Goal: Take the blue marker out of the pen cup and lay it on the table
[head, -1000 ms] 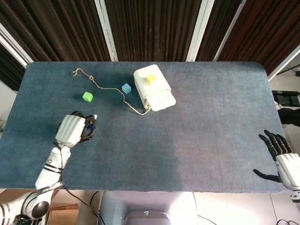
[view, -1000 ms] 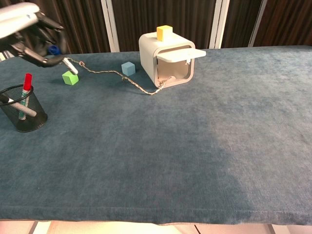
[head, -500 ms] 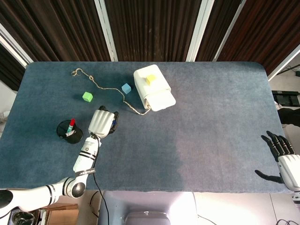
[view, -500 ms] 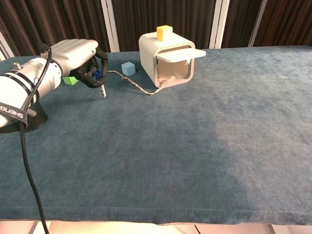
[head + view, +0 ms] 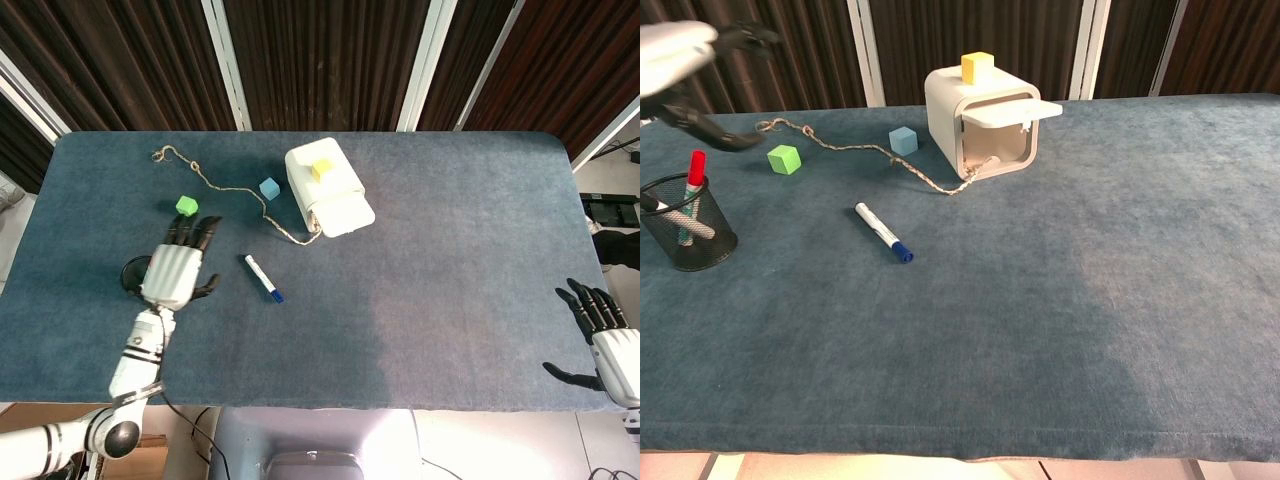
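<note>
The blue marker (image 5: 264, 278) (image 5: 883, 233) lies flat on the blue table cloth, white barrel with its blue cap toward the front. The black mesh pen cup (image 5: 685, 226) stands at the left with a red-capped marker (image 5: 694, 172) in it; in the head view my left hand mostly covers the pen cup (image 5: 130, 272). My left hand (image 5: 176, 269) (image 5: 685, 62) hovers above the cup with fingers spread and nothing in it, left of the marker. My right hand (image 5: 605, 335) hovers open at the table's right front edge, far away.
A white box (image 5: 328, 189) (image 5: 983, 130) with an open flap carries a yellow cube (image 5: 977, 67). A rope (image 5: 870, 156) trails from it toward the back left. A green cube (image 5: 186, 206) (image 5: 784, 159) and a light blue cube (image 5: 269, 188) (image 5: 903, 140) sit nearby.
My left hand carried the blue marker right from the cup, let it go on the table, and drew back left over the cup with its fingers spread. The right hand stayed put.
</note>
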`<state>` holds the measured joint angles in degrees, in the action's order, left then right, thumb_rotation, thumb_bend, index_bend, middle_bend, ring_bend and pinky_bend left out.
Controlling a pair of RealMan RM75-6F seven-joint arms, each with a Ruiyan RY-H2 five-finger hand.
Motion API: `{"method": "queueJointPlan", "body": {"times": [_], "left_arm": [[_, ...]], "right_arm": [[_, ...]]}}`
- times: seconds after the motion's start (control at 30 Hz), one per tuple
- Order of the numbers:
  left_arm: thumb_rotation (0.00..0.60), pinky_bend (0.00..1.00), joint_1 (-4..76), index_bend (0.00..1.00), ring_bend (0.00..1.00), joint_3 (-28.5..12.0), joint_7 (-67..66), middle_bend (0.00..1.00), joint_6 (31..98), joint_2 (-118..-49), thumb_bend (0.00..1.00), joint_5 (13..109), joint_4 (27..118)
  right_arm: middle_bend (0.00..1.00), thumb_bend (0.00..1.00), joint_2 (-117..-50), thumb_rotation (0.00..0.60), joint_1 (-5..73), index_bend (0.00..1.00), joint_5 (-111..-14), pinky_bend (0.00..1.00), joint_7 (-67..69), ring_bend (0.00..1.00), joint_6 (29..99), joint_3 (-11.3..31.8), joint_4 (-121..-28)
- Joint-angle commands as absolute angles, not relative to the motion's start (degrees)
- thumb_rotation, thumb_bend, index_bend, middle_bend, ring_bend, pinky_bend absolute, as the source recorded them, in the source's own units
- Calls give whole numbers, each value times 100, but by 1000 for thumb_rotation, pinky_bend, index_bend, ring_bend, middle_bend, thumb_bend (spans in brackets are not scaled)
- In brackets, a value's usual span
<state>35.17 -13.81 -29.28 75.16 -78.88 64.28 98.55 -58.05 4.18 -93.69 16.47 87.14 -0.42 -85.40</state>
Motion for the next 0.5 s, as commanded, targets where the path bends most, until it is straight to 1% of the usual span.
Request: {"method": "queueJointPlan", "body": {"times": [0.03,0.13,0.23,0.37,0.5], "left_arm": [[600,0,2733,109,79,-991,-2429,149,8066,-6970,268,6781,10163],[600,0,2239,123,83,-616,-1586,153,8048,-6333,269,7040,9975],[600,0,1803,126,83,-342,-864,153,8177,-6082,270,7229,9725],[600,0,1267,126,83,-35,-244,153,8553,-6034,272,7552,9339],[600,0,777,125,86,195,152,153,9021,-6150,274,7868,9108]], "right_arm": [[24,0,-5808,600,432,0,-9392,27,1685,0,8669,-71,-8528],[24,0,-5843,600,453,0,-9448,27,1710,0,8671,-82,-8507],[24,0,-5885,600,463,0,-9473,26,1730,0,8681,-84,-8474],[24,0,-5915,600,452,0,-9509,26,1742,0,8732,-92,-8442],[24,0,-5946,600,436,0,-9525,27,1756,0,8759,-108,-8407]]}}
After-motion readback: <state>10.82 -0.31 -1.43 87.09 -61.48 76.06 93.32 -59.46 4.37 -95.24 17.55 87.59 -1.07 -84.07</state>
